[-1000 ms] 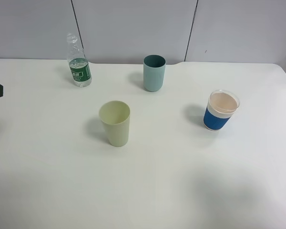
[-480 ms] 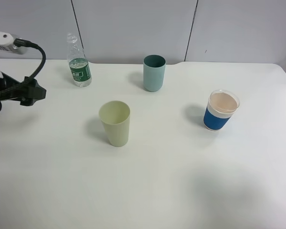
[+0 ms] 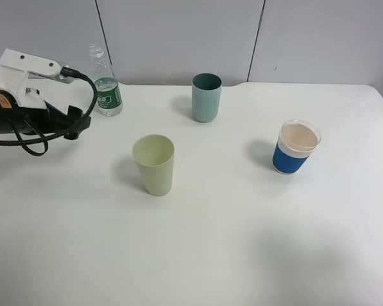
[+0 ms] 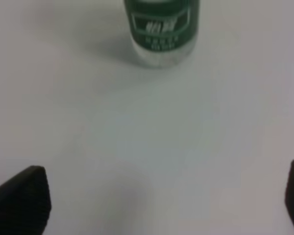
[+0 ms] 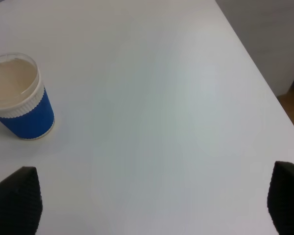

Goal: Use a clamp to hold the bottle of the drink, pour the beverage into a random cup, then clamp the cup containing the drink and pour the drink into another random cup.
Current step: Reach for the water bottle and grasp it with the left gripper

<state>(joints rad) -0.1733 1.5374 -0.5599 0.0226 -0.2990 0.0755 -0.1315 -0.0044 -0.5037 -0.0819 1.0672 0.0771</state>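
The bottle of the drink (image 3: 105, 86) is small and clear with a green label, and stands at the back left of the white table (image 3: 210, 242). Its base (image 4: 160, 29) also shows at the top of the left wrist view. My left gripper (image 3: 82, 122) hangs just in front and to the left of it, open (image 4: 157, 203), with nothing between the fingers. The pale yellow-green cup (image 3: 154, 164) stands mid-table and the teal cup (image 3: 206, 97) behind it. How much beverage the bottle holds I cannot make out. My right gripper (image 5: 149, 203) is open over bare table.
A white cup with a blue sleeve (image 3: 295, 148) stands at the right, and in the right wrist view the same blue-sleeved cup (image 5: 19, 98) is ahead of the gripper. The table's right edge (image 5: 264, 88) runs close by. A grey panelled wall (image 3: 179, 32) backs the table.
My left arm has come into view from the left and moved right, toward the bottle. The cups and the bottle have not moved.
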